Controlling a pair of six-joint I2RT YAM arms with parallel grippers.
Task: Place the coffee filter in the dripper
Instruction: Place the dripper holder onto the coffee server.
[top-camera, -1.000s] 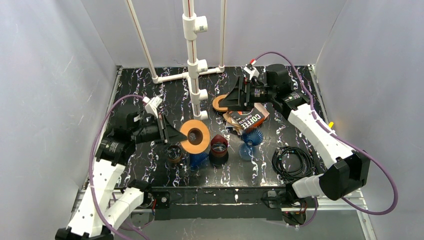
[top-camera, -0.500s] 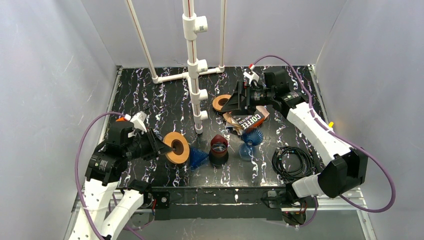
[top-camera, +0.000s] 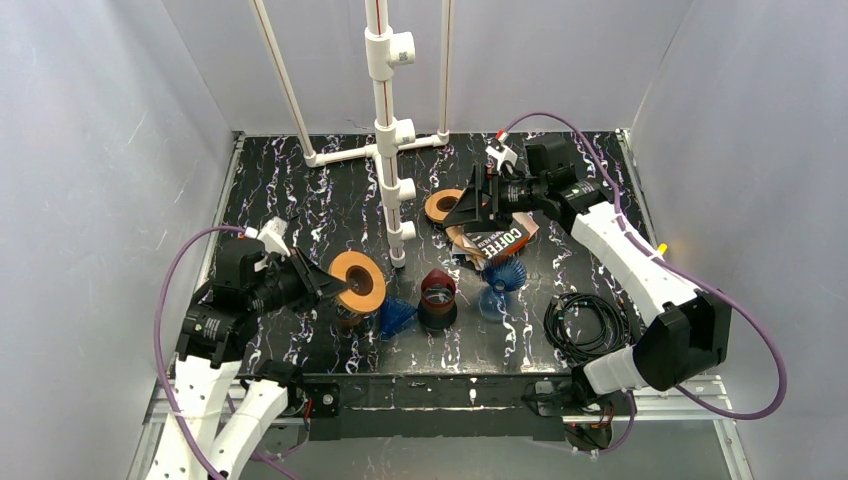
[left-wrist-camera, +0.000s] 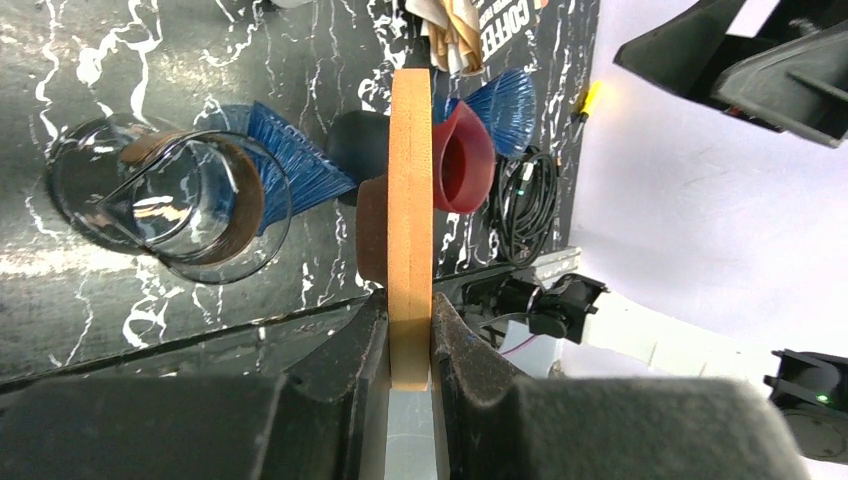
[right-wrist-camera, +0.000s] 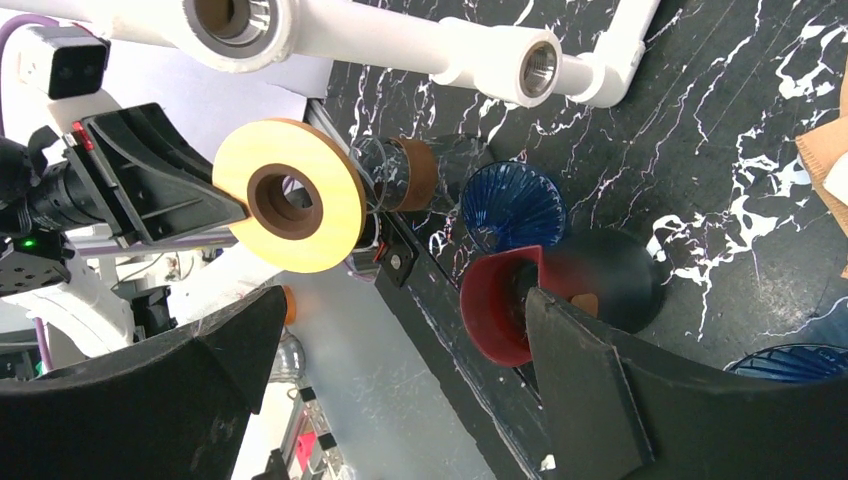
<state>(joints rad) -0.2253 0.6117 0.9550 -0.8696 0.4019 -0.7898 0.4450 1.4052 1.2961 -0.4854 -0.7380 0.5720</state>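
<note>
The left gripper (left-wrist-camera: 410, 312) is pinched shut on the rim of a wooden ring (left-wrist-camera: 410, 180), one finger on each flat face, so the ring stands on edge in the air. The left arm rises from its base at about 7 o'clock, its wrist tilted downward and pointing towards 3 o'clock. From above, the ring overlaps a glass cup (top-camera: 348, 310) on the table.

The right gripper (right-wrist-camera: 407, 300) has its jaws spread wide with nothing between them. That arm reaches from 5 o'clock up towards 1 o'clock, then bends at the elbow so its wrist faces 9 o'clock above the coffee filter pack (top-camera: 497, 238). The pack lies just past the table's middle, towards 1 o'clock, and I cannot tell whether the fingers touch it. A blue dripper (top-camera: 505, 272) sits at the pack's 6 o'clock edge. A red dripper (top-camera: 437, 288) stands nearby towards 8 o'clock, and another blue one (top-camera: 397, 316) lies tipped beside it.
</note>
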